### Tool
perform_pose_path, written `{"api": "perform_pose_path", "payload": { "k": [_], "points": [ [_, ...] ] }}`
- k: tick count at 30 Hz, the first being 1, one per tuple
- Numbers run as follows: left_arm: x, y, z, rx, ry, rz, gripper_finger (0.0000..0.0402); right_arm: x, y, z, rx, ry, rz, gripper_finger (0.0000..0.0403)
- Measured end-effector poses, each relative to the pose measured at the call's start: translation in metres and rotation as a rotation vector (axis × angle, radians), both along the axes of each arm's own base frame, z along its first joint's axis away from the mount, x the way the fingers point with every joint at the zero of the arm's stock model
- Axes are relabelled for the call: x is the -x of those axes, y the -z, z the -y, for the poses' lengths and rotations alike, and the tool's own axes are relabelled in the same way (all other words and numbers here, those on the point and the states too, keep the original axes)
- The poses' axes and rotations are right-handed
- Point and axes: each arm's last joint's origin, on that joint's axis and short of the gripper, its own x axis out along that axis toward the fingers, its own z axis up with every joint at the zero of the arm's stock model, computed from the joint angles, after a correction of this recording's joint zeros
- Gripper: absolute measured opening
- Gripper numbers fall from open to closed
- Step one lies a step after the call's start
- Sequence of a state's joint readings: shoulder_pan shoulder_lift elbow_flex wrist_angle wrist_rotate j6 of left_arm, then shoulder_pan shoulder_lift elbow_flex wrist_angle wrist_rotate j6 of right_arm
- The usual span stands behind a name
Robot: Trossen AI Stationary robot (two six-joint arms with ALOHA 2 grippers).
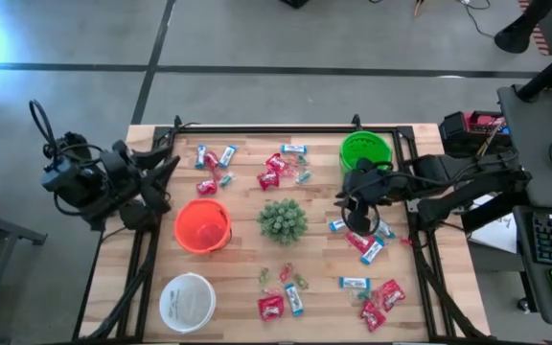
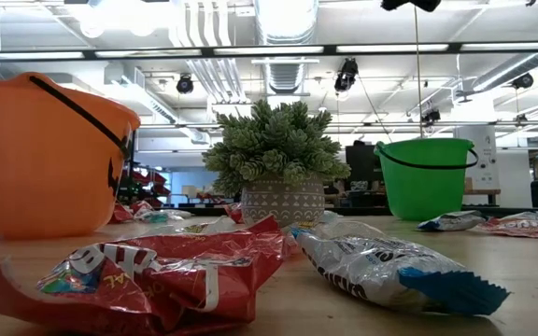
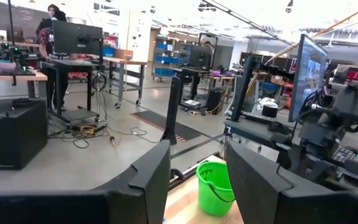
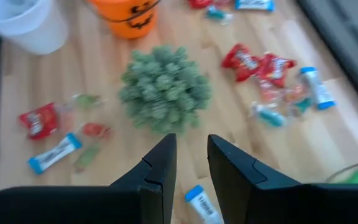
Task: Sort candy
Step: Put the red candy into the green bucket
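The right gripper [image 1: 356, 217] hangs over the right half of the table [image 1: 247, 259], its fingers [image 4: 157, 168] a narrow gap apart and holding nothing. Just beside it lies a blue-and-white bar [image 1: 337, 226], which the right wrist view shows on the bare wood right by the fingertips. A red packet [image 1: 357, 241] and more bars lie close by toward the near edge, and the green bucket [image 1: 365, 152] stands just behind the gripper.

Out from there the spiky green plant [image 1: 282, 219] sits mid-table, with the orange bucket [image 1: 202, 226] to its left and the white bucket [image 1: 187, 302] near the front-left corner. The candy [image 1: 270, 171] is scattered in clusters — behind the plant, in front of it, and at the front right — none of it visibly inside a bucket.

The left gripper [image 1: 168, 174] waits at the table's left edge, raised — its fingers [image 3: 138, 186] stand apart, empty.
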State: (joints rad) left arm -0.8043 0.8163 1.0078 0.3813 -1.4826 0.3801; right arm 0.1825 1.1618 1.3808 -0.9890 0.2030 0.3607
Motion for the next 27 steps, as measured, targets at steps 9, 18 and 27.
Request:
{"api": "perform_pose_path", "payload": {
  "k": [9, 18, 27],
  "points": [
    [0.007, -0.019, -0.007, 0.025, -0.001, 0.027, 0.0139, -0.003, 0.003, -0.002, -0.013, -0.039, -0.018, 0.0084],
    [0.008, -0.022, -0.008, 0.014, -0.003, 0.019, 0.0139, 0.002, -0.002, 0.003, 0.041, 0.079, 0.022, 0.0084],
    [0.007, -0.022, -0.007, 0.012, -0.003, 0.016, 0.0139, 0.002, -0.002, 0.003, 0.147, -0.034, 0.007, 0.0084]
  ]
}}
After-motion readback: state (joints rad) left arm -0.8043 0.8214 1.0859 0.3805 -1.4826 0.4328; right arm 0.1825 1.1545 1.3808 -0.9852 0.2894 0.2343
